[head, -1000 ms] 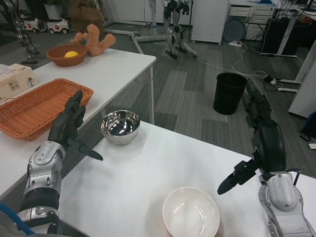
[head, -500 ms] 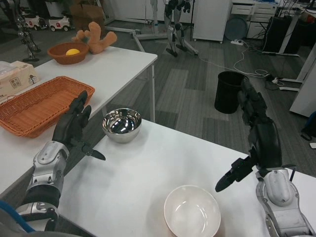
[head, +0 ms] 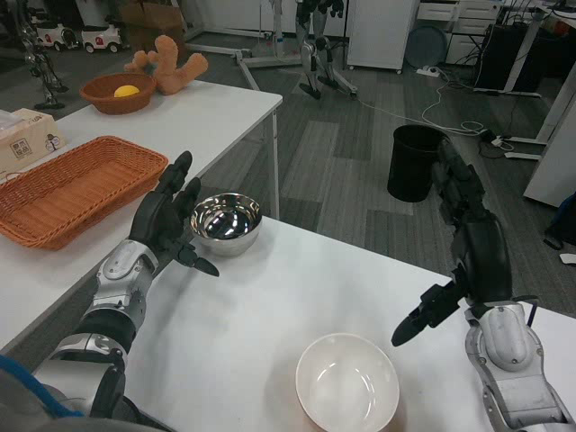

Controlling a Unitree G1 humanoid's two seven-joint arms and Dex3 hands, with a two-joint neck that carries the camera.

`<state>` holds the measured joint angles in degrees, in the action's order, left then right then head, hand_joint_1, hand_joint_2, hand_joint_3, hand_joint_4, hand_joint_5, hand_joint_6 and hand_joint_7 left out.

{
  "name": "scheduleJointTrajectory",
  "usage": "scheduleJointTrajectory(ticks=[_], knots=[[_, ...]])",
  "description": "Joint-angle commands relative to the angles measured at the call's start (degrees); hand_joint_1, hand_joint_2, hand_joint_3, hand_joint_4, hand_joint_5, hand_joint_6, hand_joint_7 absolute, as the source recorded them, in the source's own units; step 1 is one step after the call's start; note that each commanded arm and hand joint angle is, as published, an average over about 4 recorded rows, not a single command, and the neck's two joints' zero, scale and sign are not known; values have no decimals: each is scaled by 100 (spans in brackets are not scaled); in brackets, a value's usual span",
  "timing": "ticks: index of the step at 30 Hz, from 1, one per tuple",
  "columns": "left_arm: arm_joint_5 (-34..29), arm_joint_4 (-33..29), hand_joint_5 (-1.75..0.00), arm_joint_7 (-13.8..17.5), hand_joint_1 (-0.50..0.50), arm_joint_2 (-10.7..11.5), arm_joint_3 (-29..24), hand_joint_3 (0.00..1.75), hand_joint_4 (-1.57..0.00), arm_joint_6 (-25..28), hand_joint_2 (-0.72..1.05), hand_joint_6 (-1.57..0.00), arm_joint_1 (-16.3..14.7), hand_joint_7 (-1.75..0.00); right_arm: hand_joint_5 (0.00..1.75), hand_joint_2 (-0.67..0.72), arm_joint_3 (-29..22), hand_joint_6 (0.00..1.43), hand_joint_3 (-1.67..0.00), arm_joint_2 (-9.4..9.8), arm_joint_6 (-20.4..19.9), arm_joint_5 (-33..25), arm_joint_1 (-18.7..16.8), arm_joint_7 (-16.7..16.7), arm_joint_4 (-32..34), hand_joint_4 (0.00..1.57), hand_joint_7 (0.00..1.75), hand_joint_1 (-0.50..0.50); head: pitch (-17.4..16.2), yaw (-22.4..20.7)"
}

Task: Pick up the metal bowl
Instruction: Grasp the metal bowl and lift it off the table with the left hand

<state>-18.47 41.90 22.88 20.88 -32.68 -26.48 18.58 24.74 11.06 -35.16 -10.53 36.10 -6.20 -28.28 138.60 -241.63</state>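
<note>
The shiny metal bowl (head: 225,223) stands upright near the far left corner of my white table (head: 270,315). My left hand (head: 168,220) hovers just to its left, fingers spread and raised, thumb pointing toward the bowl's base; it holds nothing and I cannot tell whether it touches the bowl. My right hand (head: 463,247) is up at the table's right side, far from the bowl, fingers stretched out, holding nothing.
A white bowl (head: 347,381) sits near the front edge. On the neighbouring table at left are a wicker basket (head: 63,189), a tissue box (head: 27,135), a brown bowl with a yellow fruit (head: 117,93) and a teddy bear (head: 166,63). A black bin (head: 416,162) stands on the floor.
My left hand has moved right and forward, from well left of the metal bowl to right beside it. The right hand has barely shifted.
</note>
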Motion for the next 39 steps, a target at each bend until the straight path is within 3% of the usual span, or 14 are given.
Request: scheduleJointTrajectory(ticks=[1, 15, 21, 30, 33, 37, 39], knots=[[-49, 161, 0, -29, -50, 169, 82, 0, 0, -59, -28, 0, 115, 0, 0, 66, 16, 0, 0, 19, -70, -37, 101, 4, 16, 0, 0, -42, 1, -17], [-122, 279, 0, -51, -50, 224, 86, 0, 0, -95, -28, 0, 146, 0, 0, 66, 66, 0, 0, 28, -105, -63, 95, 4, 25, 0, 0, -41, 6, -48], [-122, 565, 0, -174, -50, 351, 174, 0, 0, -125, -28, 0, 181, 0, 0, 66, 106, 0, 0, 45, -105, -111, 99, 4, 25, 0, 0, -40, 6, -47], [-262, 1040, 0, -264, -50, 560, 506, 0, 0, -156, -37, 0, 471, -2, 0, 66, 145, 0, 0, 63, -105, -142, 97, 4, 25, 0, 0, -41, -34, -25], [-561, 1237, 0, -260, -50, 643, 737, 0, 0, -156, -37, 0, 573, -2, 0, 66, 145, 0, 0, 63, -112, -142, 77, 4, 31, 0, 0, -40, -49, 14], [-1528, 1461, 0, -244, -50, 742, 1308, 0, 0, -156, -37, 0, 638, -2, 0, 66, 145, 0, 0, 63, -114, -142, 69, 13, 47, 0, 0, -41, -53, 11], [-1642, 1549, 0, -240, -50, 773, 1427, 0, 0, -156, -37, 0, 674, 0, 0, 66, 145, 0, 0, 63, -118, -142, 64, 9, 51, 0, 0, -42, -61, 3]])
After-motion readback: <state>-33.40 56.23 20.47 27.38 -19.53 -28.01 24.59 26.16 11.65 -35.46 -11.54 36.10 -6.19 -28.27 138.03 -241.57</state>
